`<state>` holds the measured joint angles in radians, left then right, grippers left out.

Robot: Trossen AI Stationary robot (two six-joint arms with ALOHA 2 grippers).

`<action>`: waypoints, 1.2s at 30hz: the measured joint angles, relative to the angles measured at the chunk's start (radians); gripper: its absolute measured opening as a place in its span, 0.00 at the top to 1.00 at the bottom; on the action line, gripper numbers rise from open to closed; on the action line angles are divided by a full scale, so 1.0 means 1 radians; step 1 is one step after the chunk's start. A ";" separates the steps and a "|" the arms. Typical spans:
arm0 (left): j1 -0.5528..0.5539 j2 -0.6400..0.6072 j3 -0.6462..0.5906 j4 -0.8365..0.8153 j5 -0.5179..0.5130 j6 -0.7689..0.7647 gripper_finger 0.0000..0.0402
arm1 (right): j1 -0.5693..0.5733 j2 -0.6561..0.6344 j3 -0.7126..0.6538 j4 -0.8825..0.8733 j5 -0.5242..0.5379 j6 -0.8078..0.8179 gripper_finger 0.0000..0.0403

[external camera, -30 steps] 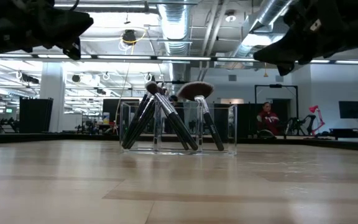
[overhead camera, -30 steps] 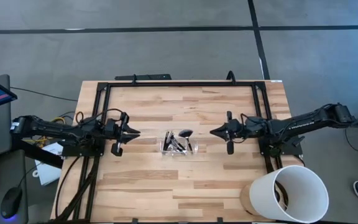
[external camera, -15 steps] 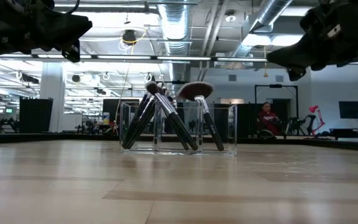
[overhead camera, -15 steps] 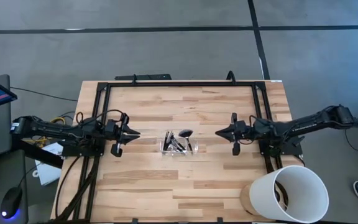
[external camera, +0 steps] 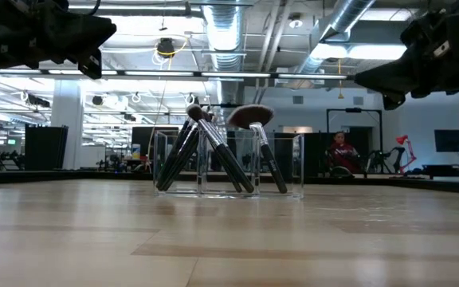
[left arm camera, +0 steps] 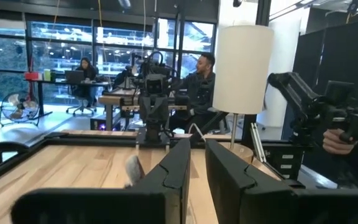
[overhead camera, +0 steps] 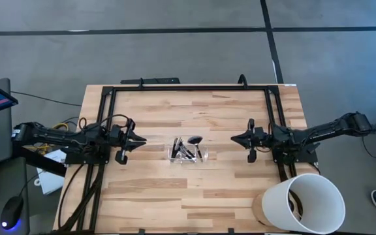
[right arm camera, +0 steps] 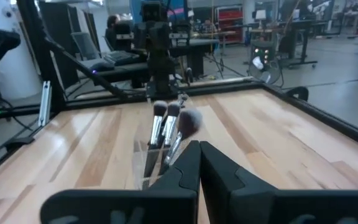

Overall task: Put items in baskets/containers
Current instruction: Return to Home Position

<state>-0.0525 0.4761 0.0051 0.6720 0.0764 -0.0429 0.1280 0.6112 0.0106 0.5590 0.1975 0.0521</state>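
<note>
Retreating since a second ago, the right tool (overhead camera: 234,138), fingertips together and empty, now hovers nearer the right edge of the surface (overhead camera: 175,189). We see the left tool (overhead camera: 142,139) unmoved, barely parted, empty. Between the two arms, one clear tray (external camera: 297,163) holds leaning brushes (external camera: 213,151), too overlapped to count.

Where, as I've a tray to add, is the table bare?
Bare: the wide strip from organizer to table edge beside the white lamp; also between organizer and black frame rail. Crowded: left claw and right claw flank it.
</note>
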 joint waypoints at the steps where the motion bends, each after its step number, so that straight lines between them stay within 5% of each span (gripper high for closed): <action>1: 0.000 -0.003 0.000 0.000 0.003 0.000 0.88 | 0.003 -0.010 -0.002 -0.007 0.007 0.000 1.00; 36: 0.000 -0.380 0.001 -0.338 0.003 -0.014 0.88 | 0.035 -0.058 -0.005 -0.088 0.048 0.000 1.00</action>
<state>-0.0525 0.0964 0.0059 0.3336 0.0795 -0.0574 0.1635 0.5537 0.0055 0.4705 0.2451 0.0526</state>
